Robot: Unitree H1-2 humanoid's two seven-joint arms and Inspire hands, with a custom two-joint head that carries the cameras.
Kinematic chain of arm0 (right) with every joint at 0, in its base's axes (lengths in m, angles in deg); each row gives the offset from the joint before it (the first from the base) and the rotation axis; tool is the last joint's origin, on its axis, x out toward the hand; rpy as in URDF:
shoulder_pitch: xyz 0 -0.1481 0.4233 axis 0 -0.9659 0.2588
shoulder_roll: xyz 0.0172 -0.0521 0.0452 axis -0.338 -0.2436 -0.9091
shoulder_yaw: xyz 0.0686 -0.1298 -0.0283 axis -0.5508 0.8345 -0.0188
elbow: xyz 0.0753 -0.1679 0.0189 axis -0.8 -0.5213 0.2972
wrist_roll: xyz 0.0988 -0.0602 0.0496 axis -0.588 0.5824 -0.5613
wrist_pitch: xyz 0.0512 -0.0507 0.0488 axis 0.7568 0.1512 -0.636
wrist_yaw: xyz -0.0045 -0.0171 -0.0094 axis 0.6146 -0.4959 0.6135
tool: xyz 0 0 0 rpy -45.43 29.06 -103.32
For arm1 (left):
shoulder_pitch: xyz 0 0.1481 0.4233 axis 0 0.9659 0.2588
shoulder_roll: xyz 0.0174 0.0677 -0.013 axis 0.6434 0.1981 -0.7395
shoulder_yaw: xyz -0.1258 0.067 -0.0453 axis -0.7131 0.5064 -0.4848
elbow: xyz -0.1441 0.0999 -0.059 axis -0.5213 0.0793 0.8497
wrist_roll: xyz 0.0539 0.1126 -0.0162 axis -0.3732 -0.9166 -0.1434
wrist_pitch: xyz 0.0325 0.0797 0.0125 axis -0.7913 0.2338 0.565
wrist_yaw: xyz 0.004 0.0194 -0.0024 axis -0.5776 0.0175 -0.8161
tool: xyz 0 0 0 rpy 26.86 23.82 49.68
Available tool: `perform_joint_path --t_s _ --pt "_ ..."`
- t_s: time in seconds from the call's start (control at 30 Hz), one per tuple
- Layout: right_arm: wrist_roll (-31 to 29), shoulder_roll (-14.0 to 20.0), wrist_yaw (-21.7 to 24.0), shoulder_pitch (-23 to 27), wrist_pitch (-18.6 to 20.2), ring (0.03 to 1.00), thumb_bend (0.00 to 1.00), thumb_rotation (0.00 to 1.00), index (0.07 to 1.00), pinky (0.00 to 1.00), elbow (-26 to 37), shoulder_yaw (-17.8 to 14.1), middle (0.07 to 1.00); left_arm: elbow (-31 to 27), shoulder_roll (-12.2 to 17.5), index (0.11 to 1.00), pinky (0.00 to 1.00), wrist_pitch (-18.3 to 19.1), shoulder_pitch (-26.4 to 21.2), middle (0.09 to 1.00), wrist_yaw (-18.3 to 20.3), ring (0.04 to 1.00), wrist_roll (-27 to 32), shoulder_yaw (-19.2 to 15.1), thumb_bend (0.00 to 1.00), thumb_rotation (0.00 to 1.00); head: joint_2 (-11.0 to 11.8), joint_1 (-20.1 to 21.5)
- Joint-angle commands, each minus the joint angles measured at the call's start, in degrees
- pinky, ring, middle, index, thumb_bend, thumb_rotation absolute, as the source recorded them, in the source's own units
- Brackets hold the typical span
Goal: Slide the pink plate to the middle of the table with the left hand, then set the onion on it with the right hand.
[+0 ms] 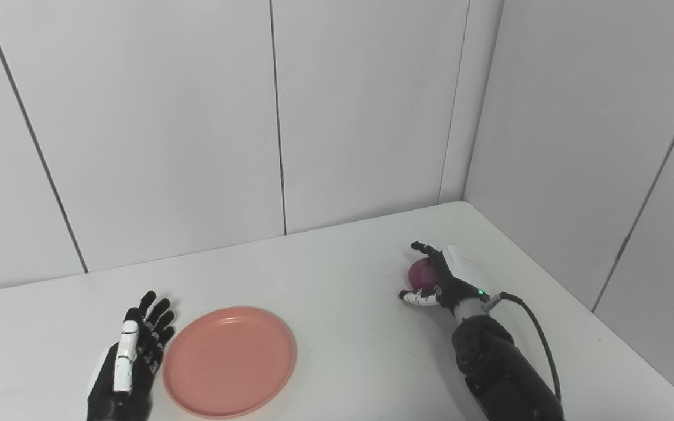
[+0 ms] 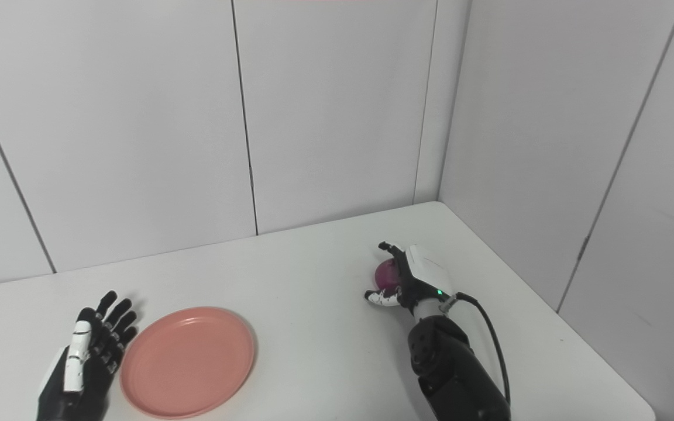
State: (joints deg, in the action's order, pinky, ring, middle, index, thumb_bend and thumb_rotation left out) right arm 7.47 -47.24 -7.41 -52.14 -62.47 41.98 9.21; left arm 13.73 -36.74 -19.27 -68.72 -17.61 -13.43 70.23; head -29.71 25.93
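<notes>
The pink plate lies flat on the white table, left of the table's middle and near the front edge. My left hand rests open just left of the plate's rim, fingers spread and pointing away from me, holding nothing. On the right side of the table sits the purple onion. My right hand reaches around it from the right, fingers still open past its far side and thumb along its near side. Much of the onion is hidden behind the hand.
White wall panels close the table at the back and along the right. The table's right edge runs diagonally close to my right forearm, with its black cable looping beside it.
</notes>
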Motion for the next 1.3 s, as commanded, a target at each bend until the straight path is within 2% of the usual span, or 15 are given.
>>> perform_joint_path --t_s 0.0,0.03,0.07,0.1,0.13,0.17,0.23,0.27,0.4,0.7,0.83,0.87,0.97,1.1,1.27 --pt "0.01 0.55 -1.72 2.77 -0.03 0.659 0.77 0.01 0.743 0.62 0.75 -0.42 0.731 0.06 0.47 0.959 0.98 0.17 0.92 0.959 -0.03 0.967 0.62 -0.26 0.51 1.0 -0.14 -0.14" --pt "-0.13 0.44 -1.96 2.76 -0.05 0.607 0.76 0.0 0.728 0.56 0.65 -0.49 0.714 0.1 0.51 0.958 0.98 0.07 0.93 0.958 0.05 0.966 0.63 -0.25 0.51 1.0 -0.28 -0.2" --pt "-0.27 0.32 -2.19 2.78 -0.01 0.533 0.64 0.0 0.714 0.46 0.51 -0.56 0.695 0.19 0.53 0.96 0.98 -0.01 0.92 0.959 0.07 0.968 0.6 -0.25 0.51 1.0 -0.28 -0.21" --pt "-0.44 0.26 -2.44 2.83 -0.1 0.494 0.58 0.0 0.699 0.4 0.25 -0.59 0.672 0.29 0.54 0.959 0.98 -0.11 0.9 0.958 0.01 0.967 0.51 -0.23 0.51 1.0 -0.32 -0.22" --pt "-0.65 0.22 -2.76 2.85 -0.4 0.47 0.55 0.0 0.671 0.36 0.05 -0.62 0.567 0.36 0.54 0.958 0.98 -0.15 0.88 0.956 -0.07 0.966 0.44 -0.23 0.51 1.0 -0.32 -0.22" --pt "-0.83 0.23 -3.06 2.82 -0.74 0.462 0.54 0.0 0.652 0.35 -0.06 -0.59 0.531 0.37 0.53 0.957 0.97 -0.15 0.88 0.955 -0.1 0.965 0.4 -0.23 0.51 1.0 -0.39 -0.25" --pt "-1.13 0.21 -3.73 2.76 -1.4 0.419 0.53 0.0 0.624 0.36 -0.21 -0.57 0.536 0.37 0.53 0.957 0.97 -0.15 0.91 0.956 -0.02 0.965 0.47 -0.22 0.51 1.0 -0.41 -0.32" --pt "-1.27 0.2 -4.06 2.75 -1.65 0.394 0.51 0.0 0.562 0.35 -0.3 -0.55 0.5 0.37 0.53 0.958 0.97 -0.16 0.93 0.958 0.05 0.967 0.54 -0.23 0.51 1.0 -0.41 -0.32" --pt "-2.39 0.28 -5.33 2.56 -2.74 0.376 0.51 0.0 0.539 0.31 -0.38 -0.55 0.466 0.48 0.45 0.959 0.98 -0.33 0.92 0.959 0.19 0.968 0.67 -0.23 0.51 1.0 -0.43 -0.48" --pt "-3.24 0.33 -8.0 2.09 -4.7 0.385 0.51 0.0 0.526 0.3 0.91 -0.36 0.471 -0.26 -0.15 0.96 0.97 0.12 1.02 0.962 -0.35 0.969 0.16 0.21 0.5 1.0 -0.12 -1.92" --pt "-3.94 0.21 -9.06 1.52 -7.44 0.391 0.51 0.0 0.522 0.32 3.14 -0.25 0.485 -0.56 -0.69 0.959 0.97 0.02 1.22 0.961 -1.08 0.967 -0.42 0.59 0.5 1.0 0.04 -4.05" --pt "-4.22 0.21 -9.21 1.29 -8.48 0.392 0.51 0.0 0.522 0.32 3.85 -0.29 0.485 -1.03 -1.0 0.959 0.97 0.25 1.39 0.961 -1.43 0.967 -0.69 0.86 0.5 1.0 0.1 -5.96" --pt "-4.93 -0.04 -9.07 0.75 -10.57 0.395 0.51 0.0 0.521 0.35 5.95 -0.26 0.494 -2.32 -1.81 0.954 0.96 1.0 1.81 0.957 -2.47 0.961 -1.45 1.66 0.52 1.0 0.13 -8.17" --pt "-5.89 -0.52 -8.0 0.02 -11.91 0.37 0.51 0.0 0.533 0.3 8.36 -0.11 0.487 -2.5 -2.7 0.954 0.96 0.6 2.09 0.957 -3.2 0.96 -2.15 2.48 0.51 1.0 0.26 -11.24" --pt "-6.94 -0.93 -6.64 -0.99 -15.27 0.359 0.51 0.0 0.544 0.28 10.58 1.57 0.464 -3.0 -3.91 0.947 0.94 0.2 2.4 0.947 -5.65 0.949 -4.51 3.73 0.52 1.0 0.36 -15.6"
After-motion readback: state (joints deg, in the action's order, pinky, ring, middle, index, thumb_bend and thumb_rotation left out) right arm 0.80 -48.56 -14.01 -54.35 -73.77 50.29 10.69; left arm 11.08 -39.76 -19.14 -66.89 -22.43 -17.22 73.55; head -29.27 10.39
